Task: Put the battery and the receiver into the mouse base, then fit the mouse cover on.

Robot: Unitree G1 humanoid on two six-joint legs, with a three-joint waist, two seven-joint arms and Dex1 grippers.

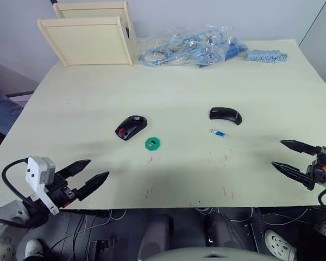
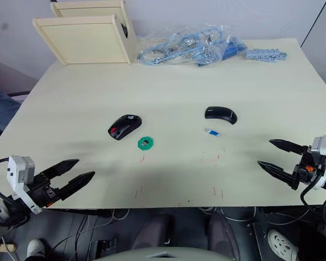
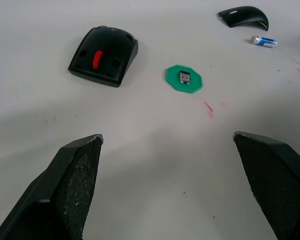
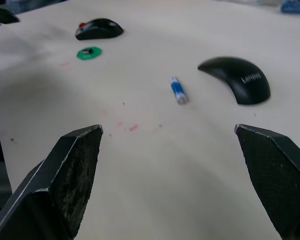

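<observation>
On the pale table (image 1: 179, 103), the tiny blue-and-white battery (image 1: 219, 133) lies nearer the right gripper (image 1: 291, 157); both jaws spread, empty.

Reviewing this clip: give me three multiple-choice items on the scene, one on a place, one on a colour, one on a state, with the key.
1. Where does the battery lie?
A. inside the mouse base
B. on the table beside the mouse cover
C. on the green disc

2. What colour is the disc under the receiver?
A. green
B. red
C. blue

3. How are both grippers?
A. open, holding nothing
B. shut on the battery
C. shut on the cover

Key: B, it lies loose by the cover; A, the wrist view shows green; A, left gripper and right gripper fingers are spread apart.
</observation>
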